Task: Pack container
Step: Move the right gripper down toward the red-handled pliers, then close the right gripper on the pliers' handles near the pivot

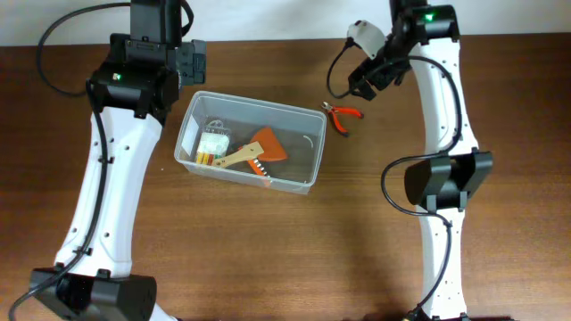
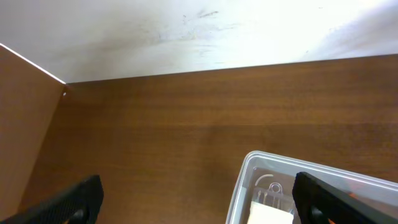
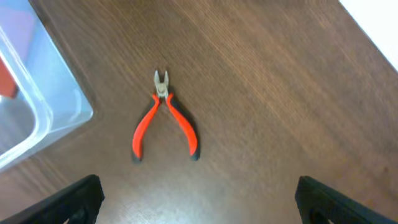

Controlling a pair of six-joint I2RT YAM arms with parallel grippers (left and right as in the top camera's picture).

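Note:
The container (image 1: 256, 101) is a clear plastic bin on the brown table, left of centre. In it lie an orange scraper with a wooden handle (image 1: 256, 150) and a small white pack (image 1: 212, 144). Small red-handled pliers (image 1: 342, 113) lie on the table just right of the bin, and also show in the right wrist view (image 3: 165, 118). My left gripper (image 1: 190, 62) is open and empty above the bin's far left corner (image 2: 249, 169). My right gripper (image 1: 366, 85) is open and empty above the pliers, fingers (image 3: 199, 205) wide apart.
A white wall runs along the table's far edge (image 2: 217, 37). The bin's near corner (image 3: 59, 93) lies left of the pliers in the right wrist view. Bare wood surrounds the bin in the overhead view.

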